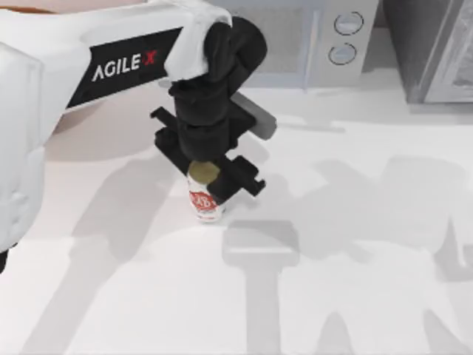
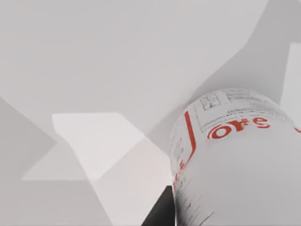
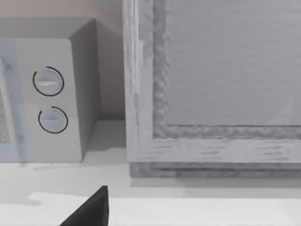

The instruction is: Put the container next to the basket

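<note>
1. While our left gripper (image 1: 209,180) hangs left of centre in the top view, its fingers close narrowly on the container (image 1: 205,201).
2. We see the container (image 2: 235,160) upright on the table (image 1: 355,296).
3. A microwave (image 1: 325,41) sits at the upper edge.

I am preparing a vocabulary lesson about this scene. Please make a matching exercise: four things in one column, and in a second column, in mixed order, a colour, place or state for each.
Things:
1. can
2. microwave
3. left gripper
4. table

Descriptions:
a. grey-white, two round dials, at the back of the table
b. white surface crossed by grey shadows
c. upright, red label, dull gold top
d. black, directly over the can's top

Pairs: 1-c, 2-a, 3-d, 4-b
</note>
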